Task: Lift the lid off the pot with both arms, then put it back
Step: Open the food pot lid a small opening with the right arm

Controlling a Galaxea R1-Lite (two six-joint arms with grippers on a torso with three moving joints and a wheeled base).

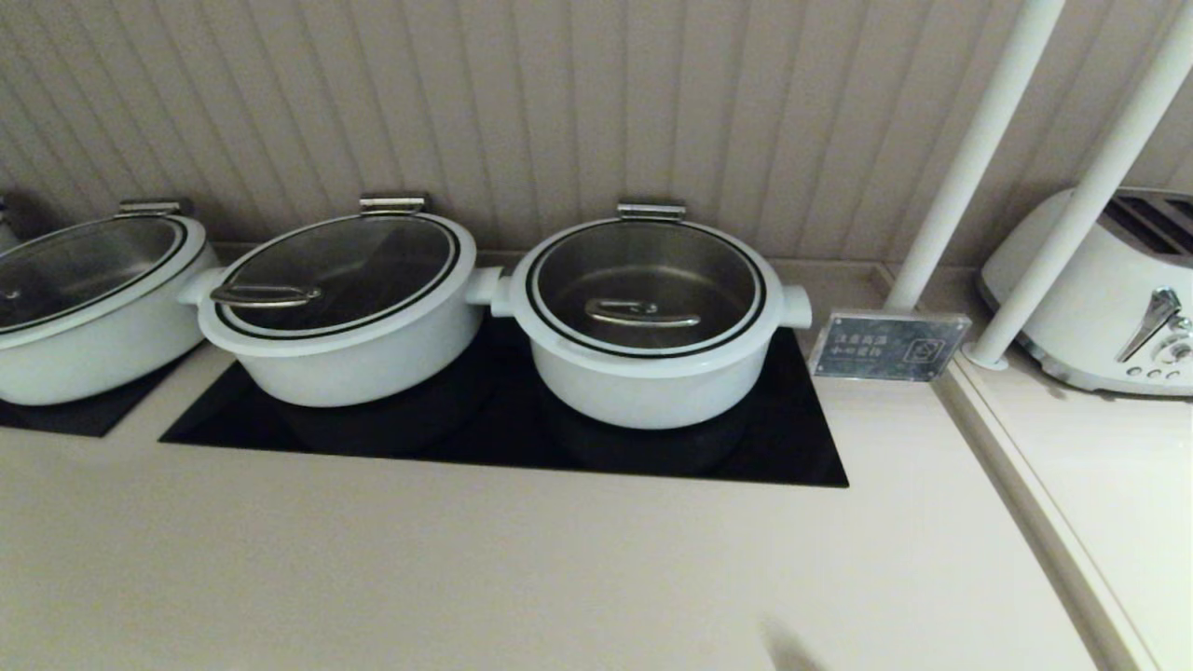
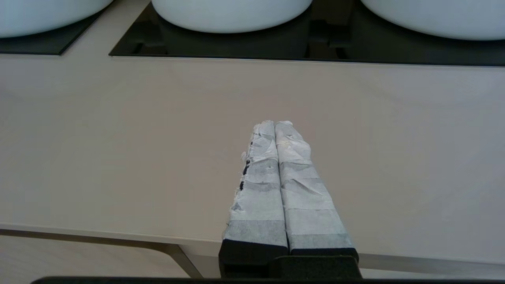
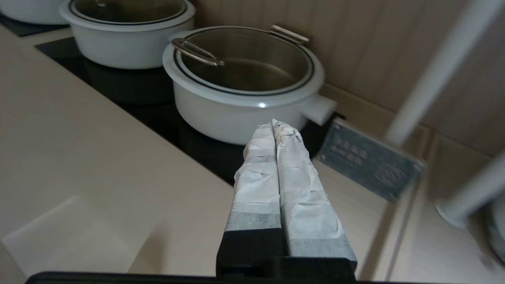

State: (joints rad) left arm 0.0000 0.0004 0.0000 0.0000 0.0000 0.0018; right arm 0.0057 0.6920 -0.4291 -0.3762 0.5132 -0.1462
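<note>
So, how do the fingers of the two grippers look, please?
The left gripper and the right gripper look alike: two long, tapering fingers wrapped in wrinkled white and grey tape, on a black base. The left one's tape is frayed along one edge. No cables or markings show.

Wide bare counter before pots; open approach to right pot from front and above. Middle pot close on left; sign plate, white poles crowding right.
</note>
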